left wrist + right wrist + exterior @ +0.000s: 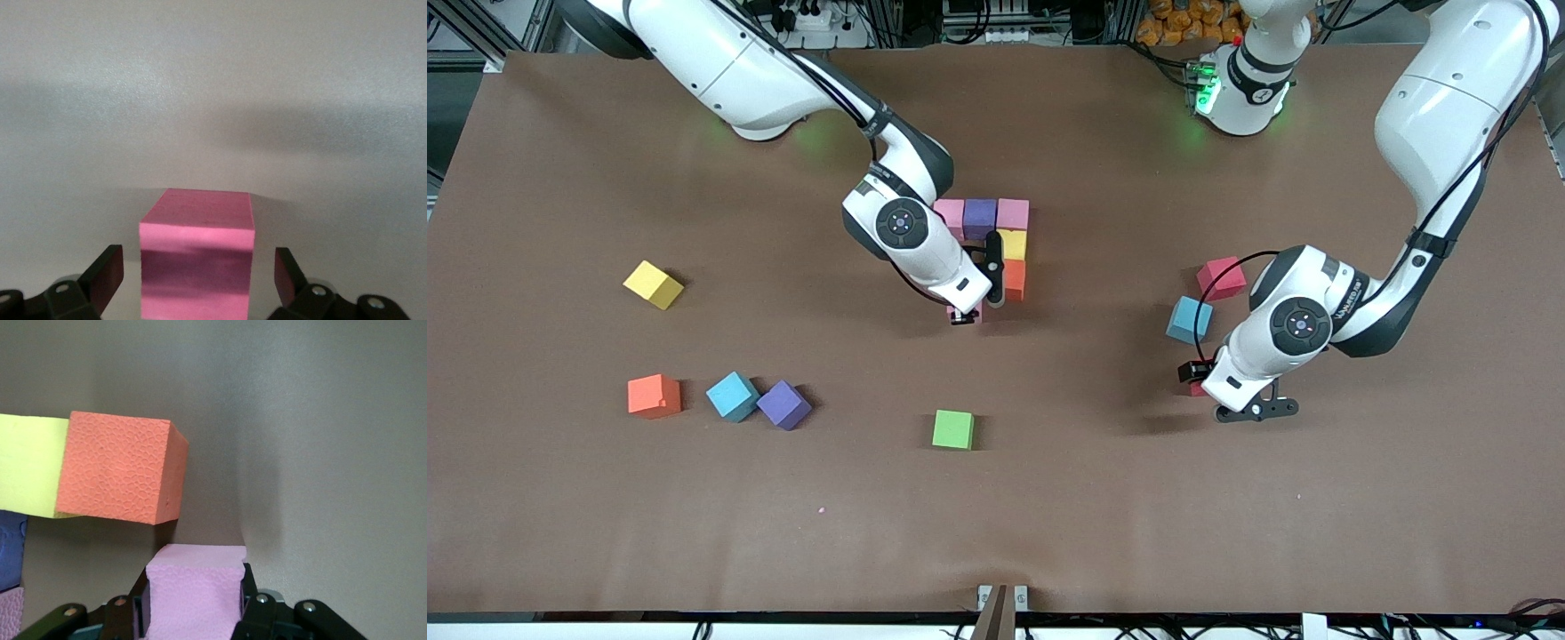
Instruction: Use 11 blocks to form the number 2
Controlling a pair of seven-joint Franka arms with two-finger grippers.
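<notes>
Blocks: five placed, one more going in

Blocks (996,244) for the number 2 sit in the middle of the brown surface (1049,498): pink, purple and pink in a row, then yellow and orange running toward the front camera. From the front, the right claw (963,313) is low beside the orange block (1015,278), shut on a pink block (975,308), likely to start the middle row. The left claw (1199,375) hangs low over a reddish block, close to a light blue block (1190,319) and a red one (1221,277).

From the left wrist, the fingers (107,275) stand wide open on both sides of a pink-red block (197,257), not touching, ready to close.

From the right wrist, the pink block (193,595) is squeezed tight, just beside the orange block (120,475).
</notes>
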